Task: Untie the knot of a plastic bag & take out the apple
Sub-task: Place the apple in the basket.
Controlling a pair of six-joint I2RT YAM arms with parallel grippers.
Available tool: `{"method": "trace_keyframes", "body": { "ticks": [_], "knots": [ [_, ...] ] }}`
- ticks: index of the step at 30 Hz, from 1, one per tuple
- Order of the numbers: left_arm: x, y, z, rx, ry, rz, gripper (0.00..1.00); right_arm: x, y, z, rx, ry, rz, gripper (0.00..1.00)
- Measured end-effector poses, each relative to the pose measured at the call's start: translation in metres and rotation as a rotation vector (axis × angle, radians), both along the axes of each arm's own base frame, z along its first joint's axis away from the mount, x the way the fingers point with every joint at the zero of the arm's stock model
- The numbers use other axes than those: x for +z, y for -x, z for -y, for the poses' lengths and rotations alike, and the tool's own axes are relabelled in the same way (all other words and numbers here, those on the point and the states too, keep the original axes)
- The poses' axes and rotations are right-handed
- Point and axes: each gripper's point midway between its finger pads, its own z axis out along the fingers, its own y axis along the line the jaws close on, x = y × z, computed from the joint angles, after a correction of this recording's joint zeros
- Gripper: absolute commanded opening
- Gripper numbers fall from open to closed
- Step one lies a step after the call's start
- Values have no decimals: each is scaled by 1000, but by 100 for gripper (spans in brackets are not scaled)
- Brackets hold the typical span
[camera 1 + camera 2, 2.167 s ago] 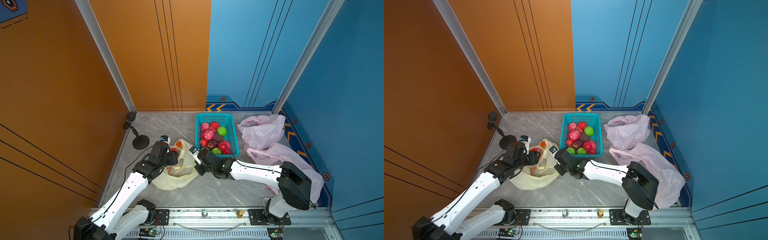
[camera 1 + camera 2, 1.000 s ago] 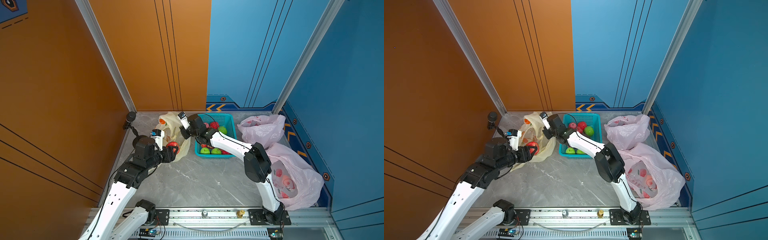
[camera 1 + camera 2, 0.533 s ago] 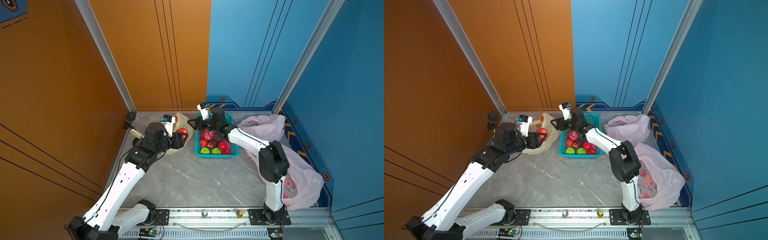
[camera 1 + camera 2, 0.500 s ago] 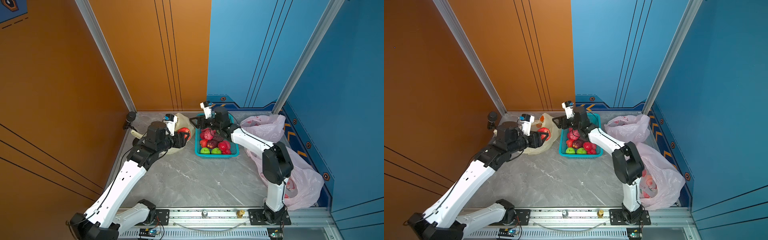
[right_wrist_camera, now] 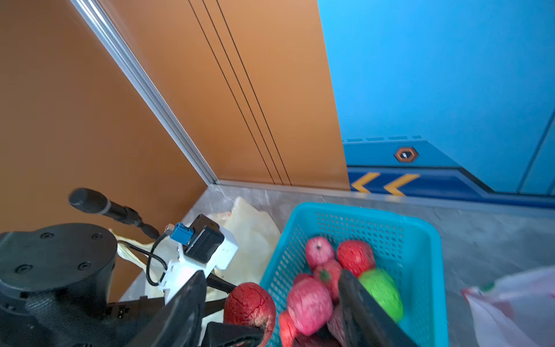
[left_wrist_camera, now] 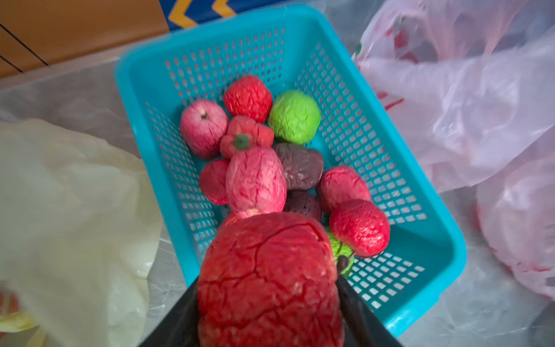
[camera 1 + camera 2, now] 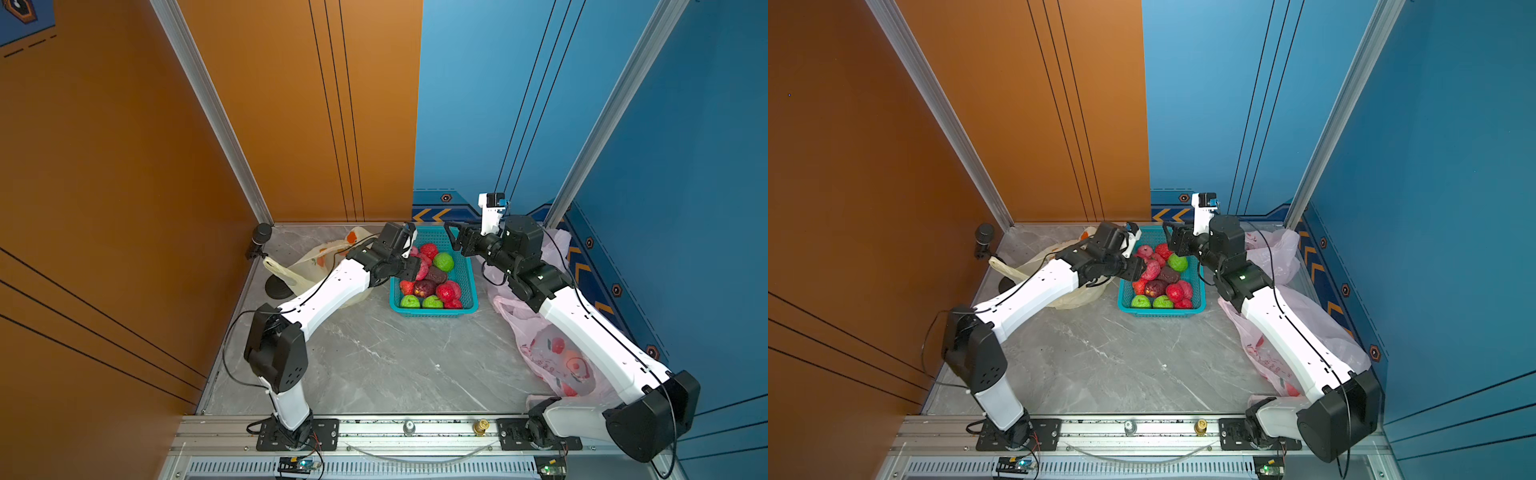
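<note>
My left gripper (image 6: pixel 267 279) is shut on a dark red, cracked-skin apple (image 6: pixel 270 279), gripping it on both sides. It holds the apple over the left rim of the teal basket (image 6: pixel 435 234); the right wrist view shows the same apple (image 5: pixel 249 303). In both top views the left gripper (image 7: pixel 415 269) (image 7: pixel 1140 269) sits at the basket's left edge. The yellow plastic bag (image 7: pixel 316 259) (image 7: pixel 1075 295) lies slumped behind the left arm; its knot is not visible. My right gripper (image 7: pixel 453 239) (image 5: pixel 270 275) hangs open and empty above the basket's back right part.
The basket (image 7: pixel 432 311) holds several red, pink, green and purple fruits. Two pink plastic bags (image 7: pixel 552 353) (image 7: pixel 557 245) lie along the right wall under the right arm. A black microphone on a stand (image 7: pixel 262 237) occupies the back left corner.
My left arm carried the apple right, from the yellow bag to the basket's edge. My right gripper let go of the bag, opened and swung right over the basket.
</note>
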Motion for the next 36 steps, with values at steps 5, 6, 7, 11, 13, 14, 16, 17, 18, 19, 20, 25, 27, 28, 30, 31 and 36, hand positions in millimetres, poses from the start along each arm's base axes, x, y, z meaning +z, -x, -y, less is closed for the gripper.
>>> {"method": "trace_keyframes", "body": {
  "ticks": [5, 6, 7, 11, 13, 14, 16, 17, 18, 19, 20, 25, 27, 28, 30, 31, 36],
  "knots": [
    [-19, 19, 7, -34, -36, -43, 62, -64, 20, 15, -28, 80, -149, 71],
    [-20, 19, 6, -33, -38, -46, 62, -71, 24, 18, -31, 90, -168, 71],
    [-20, 19, 6, -32, -37, -45, 63, -76, 27, 20, -35, 97, -178, 71],
    [-22, 18, 5, -20, -35, -53, 66, -81, 37, 28, -47, 106, -191, 72],
    [-26, 17, 3, -13, -39, -64, 66, -80, 39, 32, -56, 104, -189, 72],
    [-30, 16, 3, -10, -44, -72, 66, -80, 40, 35, -63, 105, -189, 72],
    [-42, 15, 3, -8, -60, -93, 66, -80, 40, 39, -73, 105, -191, 72],
    [-48, 15, 3, -7, -69, -106, 66, -80, 40, 42, -80, 105, -190, 72],
    [-56, 15, 3, -4, -78, -120, 66, -79, 40, 44, -85, 104, -190, 72],
    [-61, 15, 3, -4, -86, -130, 67, -80, 40, 45, -89, 104, -190, 72],
    [-66, 14, 2, -3, -93, -140, 68, -80, 40, 47, -94, 104, -190, 72],
    [-79, 15, 3, 2, -104, -168, 80, -80, 40, 53, -109, 104, -192, 72],
    [-77, 14, 4, 5, -96, -170, 82, -81, 40, 55, -114, 105, -196, 72],
    [-77, 13, 3, 6, -90, -172, 82, -81, 40, 56, -117, 104, -196, 73],
    [-75, 12, 3, 7, -73, -176, 82, -80, 39, 58, -123, 103, -195, 73],
    [-74, 11, 3, 7, -64, -177, 83, -80, 39, 59, -125, 102, -193, 73],
    [-49, 9, -8, 15, 67, -144, 83, -79, 38, 64, -137, 98, -192, 74]
  ]
}}
